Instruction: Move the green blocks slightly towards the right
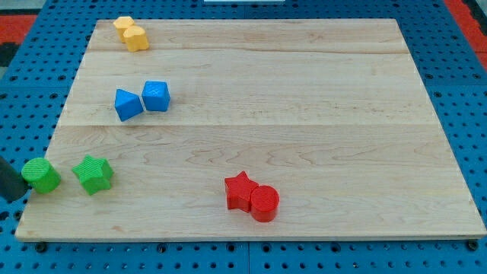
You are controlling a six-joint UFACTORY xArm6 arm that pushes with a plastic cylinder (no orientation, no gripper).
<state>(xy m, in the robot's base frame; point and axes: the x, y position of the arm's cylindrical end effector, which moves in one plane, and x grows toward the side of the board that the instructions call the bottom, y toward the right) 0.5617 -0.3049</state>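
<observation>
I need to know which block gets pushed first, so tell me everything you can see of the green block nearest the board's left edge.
The green round block is a stubby cylinder with a flat top and finely ribbed sides, plastic by its look. It stands upright at the wooden board's lower left edge. My tip sits right against its left side. The green star block lies to its right, apart from it.

yellow blocks (132,33): two, touching, at the board's top left corner
blue blocks (142,100): pair side by side, touching, left of centre, below the yellow ones
red star block (240,191): near the bottom edge, touching the red cylinder (265,203) on the view's right
wooden board (319,114): pale planks, on a blue perforated table (464,84)
</observation>
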